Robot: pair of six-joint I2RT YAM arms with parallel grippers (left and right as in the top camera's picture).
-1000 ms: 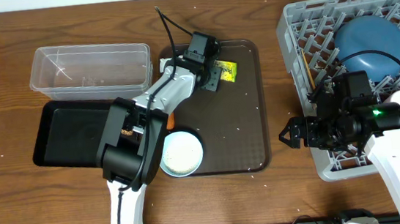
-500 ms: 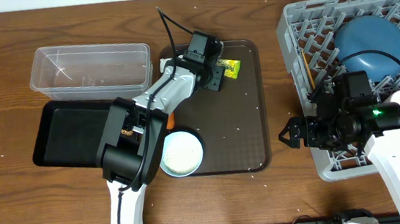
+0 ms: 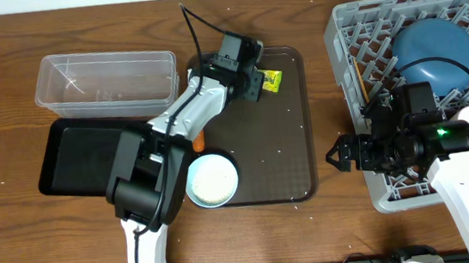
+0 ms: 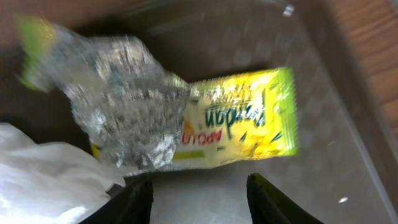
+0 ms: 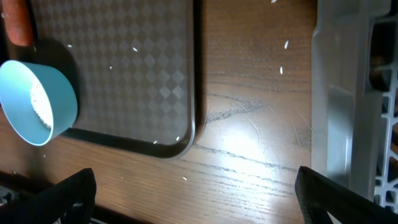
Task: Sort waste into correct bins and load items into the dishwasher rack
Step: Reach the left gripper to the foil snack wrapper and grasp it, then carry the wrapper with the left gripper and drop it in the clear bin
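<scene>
The yellow-green and silver wrapper (image 3: 271,80) lies near the far edge of the dark brown tray (image 3: 287,144). In the left wrist view the wrapper (image 4: 242,118) sits just ahead of my open left gripper (image 4: 199,205), not between its fingers. A crumpled white napkin (image 4: 50,180) lies beside it. Overhead, the left gripper (image 3: 253,78) hovers at the wrapper. A small blue cup (image 3: 213,178) with white rice stands at the tray's near left, next to an orange carrot (image 3: 198,140). My right gripper (image 3: 340,156) is open and empty between the tray and the light-grey rack (image 3: 345,26), which holds the dark blue dish (image 3: 432,52).
A clear tub (image 3: 104,79) and a black tray (image 3: 81,155) lie left of the brown tray. The right wrist view shows the blue cup (image 5: 37,102), the carrot's end (image 5: 18,22), the tray corner (image 5: 186,137), the rack wall (image 5: 348,93) and rice grains on the wood.
My left gripper shifted slightly up and right, and the wrapper moved a little right with it. The right arm has not moved.
</scene>
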